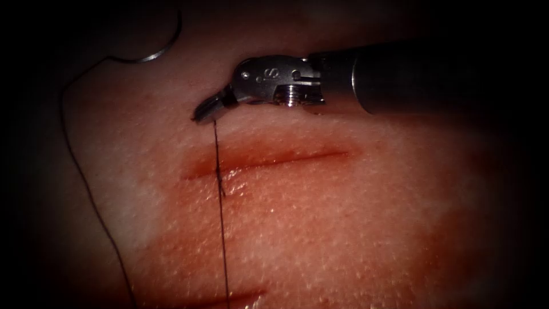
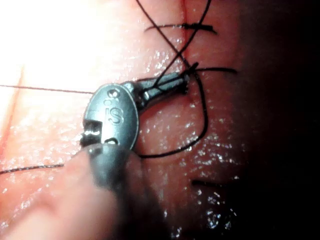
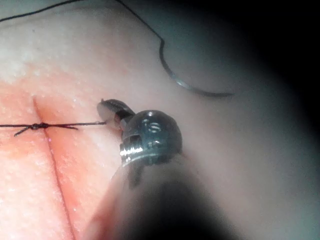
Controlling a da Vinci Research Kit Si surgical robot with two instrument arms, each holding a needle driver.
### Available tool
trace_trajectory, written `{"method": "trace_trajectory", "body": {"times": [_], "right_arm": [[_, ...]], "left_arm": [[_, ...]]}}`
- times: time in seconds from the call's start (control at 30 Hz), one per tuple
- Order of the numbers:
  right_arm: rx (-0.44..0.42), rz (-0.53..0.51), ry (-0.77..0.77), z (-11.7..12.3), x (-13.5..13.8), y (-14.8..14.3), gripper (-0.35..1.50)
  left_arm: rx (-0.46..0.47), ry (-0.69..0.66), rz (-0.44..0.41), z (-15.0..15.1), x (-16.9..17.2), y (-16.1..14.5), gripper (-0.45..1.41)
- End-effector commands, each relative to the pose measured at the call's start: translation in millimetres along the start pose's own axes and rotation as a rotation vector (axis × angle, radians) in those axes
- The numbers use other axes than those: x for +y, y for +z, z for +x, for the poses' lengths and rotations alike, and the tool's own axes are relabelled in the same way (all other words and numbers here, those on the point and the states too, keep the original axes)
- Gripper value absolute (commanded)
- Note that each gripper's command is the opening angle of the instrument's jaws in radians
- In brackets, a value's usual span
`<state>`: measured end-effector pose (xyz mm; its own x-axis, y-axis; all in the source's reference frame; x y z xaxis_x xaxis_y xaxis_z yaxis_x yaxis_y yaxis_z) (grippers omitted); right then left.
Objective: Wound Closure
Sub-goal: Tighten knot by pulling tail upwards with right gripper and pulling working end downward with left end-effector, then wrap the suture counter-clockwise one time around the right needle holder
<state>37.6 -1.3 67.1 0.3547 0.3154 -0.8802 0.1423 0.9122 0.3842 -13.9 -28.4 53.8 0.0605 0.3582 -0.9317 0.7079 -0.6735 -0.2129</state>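
The right tool (image 1: pixel 206 111) (image 3: pixel 112 107) comes in from the right, jaws shut on the dark thread (image 1: pixel 217 149) just beyond the cut (image 1: pixel 274 160). From its jaws the thread runs taut across the cut's left end, through a knot (image 1: pixel 221 182) (image 3: pixel 37 126), and off the near edge. The curved needle (image 1: pixel 154 51) (image 3: pixel 195 87) lies free on the tissue at the far left, held by neither tool and not in the tissue. In the left wrist view the left tool (image 2: pixel 175 82) has its jaws shut on thread (image 2: pixel 200 125) that loops around them.
Thread trailing from the needle (image 1: pixel 86 183) curves down the tissue's left side. A second red cut (image 1: pixel 229 297) lies at the near edge. Red fluid stains the tissue (image 1: pixel 343 229) around the cut. A tied stitch (image 2: pixel 192 26) crosses a cut near the left tool.
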Motion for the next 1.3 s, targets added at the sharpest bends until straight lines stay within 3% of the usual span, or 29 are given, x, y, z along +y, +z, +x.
{"method": "trace_trajectory", "body": {"times": [0.03,0.23,0.4,0.43,0.5,0.6,0.67,0.73,0.87,0.97,1.17,1.27,1.3], "right_arm": [[0.004,-0.006,-0.003,0.2,0.8,0.4,-0.35],[0.018,0.001,-0.018,0.7,-0.1,0.7,-0.35],[0.136,0.010,-0.012,1.6,-1.6,1.0,-0.35],[0.149,0.008,-0.011,1.9,-1.9,1.0,-0.23],[0.181,-0.006,-0.003,2.5,-2.5,0.9,0.27],[0.222,-0.034,0.012,3.6,-3.0,0.5,0.76],[0.251,-0.065,0.023,4.8,-2.8,-0.2,0.99],[0.270,-0.100,0.006,5.5,-2.3,-0.9,1.09],[0.271,-0.141,-0.052,6.5,-1.8,-2.2,1.06],[0.263,-0.149,-0.078,6.6,-3.1,-2.0,1.06],[0.271,-0.123,-0.111,5.3,-5.3,-0.7,0.91],[0.284,-0.087,-0.120,3.8,-6.7,0.4,0.29],[0.306,-0.034,-0.104,2.8,-7.7,1.1,-0.35]], "left_arm": [[-0.003,-0.001,-0.003,-0.7,-0.3,0.4,-0.45],[-0.023,-0.010,0.003,-0.4,-0.4,0.3,-0.45],[-0.045,-0.007,0.080,1.5,-1.5,-1.1,-0.45],[-0.049,0.006,0.102,2.1,-1.8,-1.6,-0.45],[-0.069,0.030,0.150,3.8,-2.7,-3.0,-0.45],[-0.102,0.073,0.230,6.4,-4.3,-5.2,-0.45],[-0.128,0.108,0.291,8.7,-6.0,-7.4,-0.45],[-0.149,0.137,0.331,10.1,-7.1,-8.9,-0.45],[-0.208,0.200,0.401,11.9,-8.8,-11.4,-0.45],[-0.272,0.245,0.460,13.4,-10.5,-14.7,-0.45],[-0.279,0.299,0.525,15.0,-12.2,-18.2,-0.45],[-0.271,0.339,0.531,15.6,-13.1,-19.7,-0.45],[-0.263,0.366,0.543,15.8,-13.6,-20.4,-0.45]]}}
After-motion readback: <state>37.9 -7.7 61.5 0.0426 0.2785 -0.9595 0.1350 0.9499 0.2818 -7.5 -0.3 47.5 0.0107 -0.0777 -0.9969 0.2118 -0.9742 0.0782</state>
